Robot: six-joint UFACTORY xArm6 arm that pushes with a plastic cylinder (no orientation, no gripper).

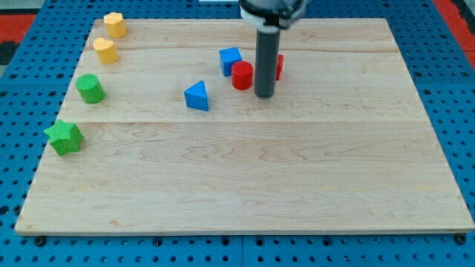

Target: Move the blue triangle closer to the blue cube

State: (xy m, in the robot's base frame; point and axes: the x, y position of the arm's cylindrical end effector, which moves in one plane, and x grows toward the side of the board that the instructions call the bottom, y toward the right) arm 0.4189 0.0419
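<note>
Board (245, 178) of pale wood carries every block. Blue cube (230, 60) serves as landmark near the view's top centre. Blue triangle (197, 96) sits below it and to the view's left, apart from it. Red cylinder (242, 76) touches the cube's lower right corner. My tip (265, 95) rests just right of the cylinder, lower right of the cube, well apart from the triangle; the rod has no pincer, so there is no opening to tell. A second red block (279, 67), shape unclear, peeks from behind the rod. Far left of the cube lie two yellow blocks (114, 24) (105, 50), a green cylinder (90, 88) and a green star (64, 137).
</note>
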